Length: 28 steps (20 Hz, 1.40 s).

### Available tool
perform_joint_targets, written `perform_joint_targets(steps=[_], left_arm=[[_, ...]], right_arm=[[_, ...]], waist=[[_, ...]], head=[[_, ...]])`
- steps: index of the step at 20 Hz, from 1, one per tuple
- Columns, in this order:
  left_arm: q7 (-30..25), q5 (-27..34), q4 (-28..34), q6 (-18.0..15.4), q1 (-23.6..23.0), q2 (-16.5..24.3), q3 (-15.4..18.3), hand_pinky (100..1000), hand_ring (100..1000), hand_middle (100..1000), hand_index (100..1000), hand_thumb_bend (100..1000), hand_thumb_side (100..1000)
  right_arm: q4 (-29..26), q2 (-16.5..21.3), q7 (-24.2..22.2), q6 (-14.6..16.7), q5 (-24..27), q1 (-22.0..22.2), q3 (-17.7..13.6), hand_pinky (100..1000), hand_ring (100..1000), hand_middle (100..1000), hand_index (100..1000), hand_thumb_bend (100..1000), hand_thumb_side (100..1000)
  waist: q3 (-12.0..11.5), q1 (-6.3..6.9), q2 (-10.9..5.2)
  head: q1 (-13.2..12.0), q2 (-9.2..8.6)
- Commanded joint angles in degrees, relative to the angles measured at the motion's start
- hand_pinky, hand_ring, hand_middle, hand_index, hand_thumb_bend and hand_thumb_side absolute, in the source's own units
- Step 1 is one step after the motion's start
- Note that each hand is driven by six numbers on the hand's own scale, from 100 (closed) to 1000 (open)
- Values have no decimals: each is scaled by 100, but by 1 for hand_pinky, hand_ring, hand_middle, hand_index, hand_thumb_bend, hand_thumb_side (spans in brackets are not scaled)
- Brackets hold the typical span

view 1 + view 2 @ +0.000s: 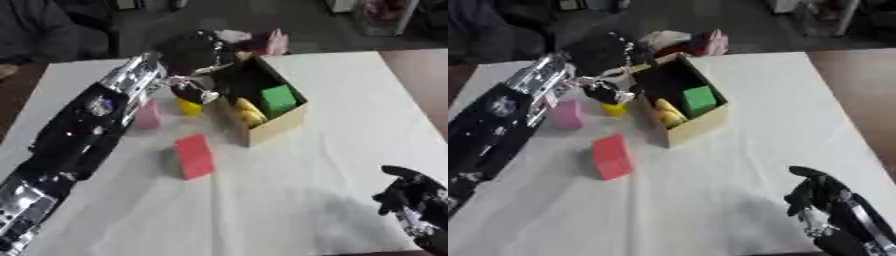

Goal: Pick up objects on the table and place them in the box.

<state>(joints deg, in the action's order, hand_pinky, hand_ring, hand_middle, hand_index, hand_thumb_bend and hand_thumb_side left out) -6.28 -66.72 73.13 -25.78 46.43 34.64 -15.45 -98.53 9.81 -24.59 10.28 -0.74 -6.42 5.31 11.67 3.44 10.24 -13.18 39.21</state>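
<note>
An open cardboard box [278,126] stands at the table's middle back, holding a green block [278,99] and a yellow piece [248,111]. My left hand [185,54] hovers at the box's left rim, just above a small yellow object [188,107] on the table. Its arm crosses the table from the lower left. A pink block [147,115] stands left of the yellow object, partly behind the arm. A red block [194,156] lies nearer the front, in front of the box's left corner. My right hand [820,197] rests open at the lower right, holding nothing.
The white table [341,160] has bare room to the right of and in front of the box. Pink and red items [267,43] lie at the far edge behind the box. A brown surface [420,75] borders the table's right side.
</note>
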Motion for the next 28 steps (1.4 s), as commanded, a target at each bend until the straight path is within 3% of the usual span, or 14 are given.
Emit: perform_joint_targets(steps=[1,4,5,6,10,21,28], left_arm=[[-300,326,-76,12,-117,615,282,760,679,699,858,118,329],[-598,625,-489,181,-353,919,385,769,706,737,879,193,381],[-700,727,-645,269,-404,968,402,771,711,743,883,227,330],[-806,833,-811,367,-436,995,413,772,715,748,885,246,402],[-1220,1189,-1272,653,-419,996,381,780,729,764,893,324,427],[-2408,1193,-1156,1048,-278,723,486,781,737,772,899,374,448],[-2387,961,-1239,1286,-229,527,490,782,742,776,903,401,452]], right_arm=[[-79,80,42,5,-23,-13,-50,699,466,485,855,100,346],[-78,97,48,6,-36,-9,-51,700,466,485,855,100,346],[-77,99,47,7,-39,-10,-49,700,466,485,855,100,348],[-77,99,48,7,-40,-11,-50,700,466,485,855,100,345],[-73,104,54,8,-37,-8,-51,700,466,485,855,100,346],[-68,92,53,10,-29,-4,-46,700,466,485,855,100,349],[-72,83,49,8,-22,-8,-45,700,467,485,855,100,351]], waist=[[-22,6,-82],[-30,25,-89],[-28,26,-92],[-29,23,-93],[-40,8,-93],[-38,-19,-86],[-16,-24,-72]], head=[[60,-32],[76,-37],[77,-41],[79,-48],[75,-61],[83,-59],[87,-46]])
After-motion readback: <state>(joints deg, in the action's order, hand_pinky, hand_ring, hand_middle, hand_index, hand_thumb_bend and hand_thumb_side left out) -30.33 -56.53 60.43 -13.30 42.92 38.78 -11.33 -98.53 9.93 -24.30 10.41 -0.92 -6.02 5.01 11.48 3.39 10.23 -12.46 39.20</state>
